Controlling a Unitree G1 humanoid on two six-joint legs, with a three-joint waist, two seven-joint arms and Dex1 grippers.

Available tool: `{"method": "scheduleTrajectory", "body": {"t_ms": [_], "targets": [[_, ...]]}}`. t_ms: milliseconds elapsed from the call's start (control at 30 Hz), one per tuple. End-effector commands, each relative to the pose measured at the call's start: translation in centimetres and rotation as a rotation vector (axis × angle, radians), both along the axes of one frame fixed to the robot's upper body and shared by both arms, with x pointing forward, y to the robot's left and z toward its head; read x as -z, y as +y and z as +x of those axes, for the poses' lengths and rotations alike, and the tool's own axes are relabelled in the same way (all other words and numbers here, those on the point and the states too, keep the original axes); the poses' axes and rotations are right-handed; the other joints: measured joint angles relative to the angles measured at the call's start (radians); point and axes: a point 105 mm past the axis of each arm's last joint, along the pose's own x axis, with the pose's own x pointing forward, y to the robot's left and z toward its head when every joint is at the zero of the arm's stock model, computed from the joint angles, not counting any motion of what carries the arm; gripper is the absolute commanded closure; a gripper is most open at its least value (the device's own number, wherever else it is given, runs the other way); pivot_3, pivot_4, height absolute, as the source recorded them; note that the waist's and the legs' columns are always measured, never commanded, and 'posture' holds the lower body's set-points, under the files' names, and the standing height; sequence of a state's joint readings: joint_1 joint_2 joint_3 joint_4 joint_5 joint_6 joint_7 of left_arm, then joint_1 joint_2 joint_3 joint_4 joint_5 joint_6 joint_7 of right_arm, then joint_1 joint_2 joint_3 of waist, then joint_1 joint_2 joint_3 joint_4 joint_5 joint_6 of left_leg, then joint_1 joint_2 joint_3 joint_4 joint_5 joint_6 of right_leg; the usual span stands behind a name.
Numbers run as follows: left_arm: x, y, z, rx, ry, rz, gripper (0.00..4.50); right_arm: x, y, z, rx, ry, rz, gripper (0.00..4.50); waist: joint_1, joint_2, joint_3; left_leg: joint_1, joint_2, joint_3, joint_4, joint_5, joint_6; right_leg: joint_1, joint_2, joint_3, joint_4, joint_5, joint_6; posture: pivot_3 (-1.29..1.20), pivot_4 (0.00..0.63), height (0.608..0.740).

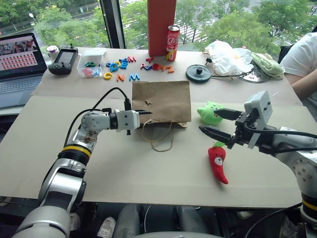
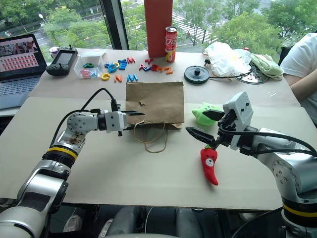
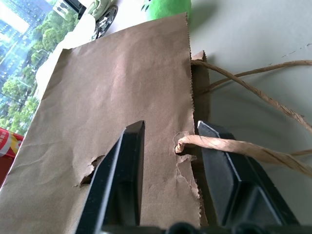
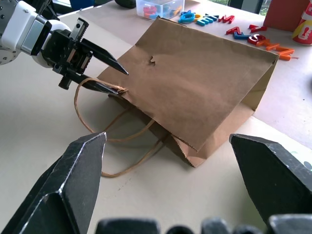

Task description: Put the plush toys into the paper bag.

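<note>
The brown paper bag (image 1: 161, 101) is lying flat on the table (image 1: 148, 168), its twine handles (image 1: 161, 139) trailing toward the robot. The left gripper (image 4: 105, 73) is straddling the bag's torn upper edge beside one handle, its fingers narrowly parted and not visibly pinching the paper. The right gripper (image 1: 215, 122) is hovering with fingers spread wide and empty, between the green blob plush (image 1: 209, 112) and the red chili pepper plush (image 1: 218, 163), both lying on the table right of the bag
</note>
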State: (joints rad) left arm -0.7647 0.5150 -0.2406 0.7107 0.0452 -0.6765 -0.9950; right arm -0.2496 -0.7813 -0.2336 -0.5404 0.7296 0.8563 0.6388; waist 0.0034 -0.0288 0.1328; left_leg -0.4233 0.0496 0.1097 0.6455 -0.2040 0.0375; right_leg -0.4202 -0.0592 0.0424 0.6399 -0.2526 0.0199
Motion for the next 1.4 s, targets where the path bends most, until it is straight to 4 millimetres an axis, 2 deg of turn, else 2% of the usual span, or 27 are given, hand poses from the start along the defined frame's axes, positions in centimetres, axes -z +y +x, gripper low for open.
{"method": "scheduleTrajectory", "body": {"t_ms": [33, 167, 267, 400, 533, 633, 767, 867, 1033, 1167, 1200, 1233, 1400], "targets": [[-1.1, -0.1, 0.1, 0.001, -0.038, -0.026, 4.45, -0.7, -0.1, -0.1, 0.006, -0.041, 0.002, 0.00, 0.000, 0.000, 0.000, 0.000, 0.000, 0.000, 0.000, 0.000, 0.000, 0.000, 0.000, 0.000, 0.000, 0.000, 0.000, 0.00, 0.150, 0.739], [-1.2, -0.1, 0.2, -0.001, -0.033, -0.034, 4.45, -0.6, 0.0, 0.0, 0.009, -0.038, 0.000, 0.00, 0.000, 0.000, 0.000, 0.000, 0.000, 0.000, 0.000, 0.000, 0.000, 0.000, 0.000, 0.000, 0.000, 0.000, 0.000, 0.00, 0.150, 0.739], [-2.4, -0.1, 0.2, -0.006, -0.010, -0.091, 4.45, -0.4, 0.0, -0.1, 0.013, -0.031, -0.010, 0.00, 0.000, 0.000, 0.000, 0.000, 0.000, 0.000, 0.000, 0.000, 0.000, 0.000, 0.000, 0.000, 0.000, 0.000, 0.000, 0.00, 0.150, 0.739], [-6.3, -0.1, 0.0, -0.002, 0.186, -0.375, 4.45, 0.3, 0.4, -0.2, -0.005, -0.010, -0.028, 0.00, -0.003, 0.000, 0.000, 0.000, 0.001, 0.000, 0.000, 0.000, 0.000, 0.000, 0.000, 0.000, 0.001, 0.000, 0.000, 0.00, 0.150, 0.739], [-8.6, 0.7, -0.3, -0.025, 0.270, -0.478, 4.45, 0.8, 2.4, -0.2, -0.057, 0.002, -0.006, 0.00, -0.009, 0.000, 0.000, 0.001, 0.000, -0.003, 0.000, 0.000, 0.000, 0.000, 0.000, 0.000, 0.001, 0.000, 0.000, 0.00, 0.150, 0.739], [-9.0, 0.7, -0.7, -0.029, 0.304, -0.499, 4.45, 1.5, 4.9, 0.1, -0.091, 0.013, 0.014, 0.00, -0.023, 0.000, 0.000, 0.001, 0.001, -0.004, 0.000, 0.000, 0.000, 0.000, 0.002, 0.001, 0.002, 0.000, 0.000, 0.00, 0.150, 0.739], [-9.0, 0.3, -1.3, -0.028, 0.325, -0.503, 4.45, 2.1, 6.0, 2.0, -0.011, 0.026, 0.038, 0.00, -0.020, 0.000, 0.000, 0.002, 0.001, -0.005, 0.001, 0.000, -0.001, 0.000, 0.002, 0.001, 0.003, 0.000, 0.000, 0.00, 0.150, 0.739], [-8.9, 0.1, -1.6, -0.030, 0.334, -0.503, 4.50, 2.3, 6.7, 3.8, 0.083, 0.024, 0.081, 0.70, -0.017, 0.000, 0.000, 0.001, 0.000, -0.004, 0.001, 0.001, -0.001, 0.000, 0.002, 0.001, 0.003, 0.000, 0.000, 0.00, 0.150, 0.739], [-8.9, -0.3, -1.9, -0.031, 0.341, -0.502, 4.50, 2.5, 7.8, 5.6, 0.181, 0.024, 0.153, 2.46, -0.014, 0.001, 0.000, 0.001, 0.000, -0.002, 0.001, 0.001, -0.001, 0.000, 0.001, 0.000, 0.002, 0.000, 0.000, 0.00, 0.150, 0.739], [-9.3, -0.7, -1.9, -0.019, 0.343, -0.515, 4.50, 4.3, 8.5, 7.1, 0.259, 0.053, 0.144, 3.84, -0.016, 0.001, 0.000, 0.000, 0.000, -0.002, 0.001, 0.001, -0.001, 0.000, 0.001, 0.000, 0.003, 0.000, 0.000, 0.00, 0.150, 0.739], [-9.4, -0.9, -1.9, -0.015, 0.345, -0.518, 4.50, 4.7, 8.6, 7.4, 0.276, 0.054, 0.128, 3.99, -0.016, 0.001, 0.000, 0.000, 0.000, -0.001, 0.001, 0.001, -0.001, 0.000, 0.001, 0.000, 0.003, 0.000, 0.000, 0.00, 0.150, 0.739], [-9.5, -1.0, -1.9, -0.013, 0.346, -0.519, 4.50, 5.0, 8.6, 7.5, 0.286, 0.053, 0.116, 4.49, -0.016, 0.001, 0.000, 0.000, 0.000, -0.001, 0.001, 0.001, -0.001, 0.000, 0.001, 0.000, 0.003, 0.000, 0.000, 0.00, 0.150, 0.739], [-10.2, -1.1, -1.8, -0.015, 0.359, -0.562, 4.50, 7.8, 8.6, 8.2, 0.338, 0.050, -0.050, 4.49, -0.017, 0.001, 0.000, 0.000, 0.000, 0.000, 0.001, 0.001, -0.001, 0.000, 0.001, 0.000, 0.003, 0.000, 0.000, 0.00, 0.150, 0.739]]}}
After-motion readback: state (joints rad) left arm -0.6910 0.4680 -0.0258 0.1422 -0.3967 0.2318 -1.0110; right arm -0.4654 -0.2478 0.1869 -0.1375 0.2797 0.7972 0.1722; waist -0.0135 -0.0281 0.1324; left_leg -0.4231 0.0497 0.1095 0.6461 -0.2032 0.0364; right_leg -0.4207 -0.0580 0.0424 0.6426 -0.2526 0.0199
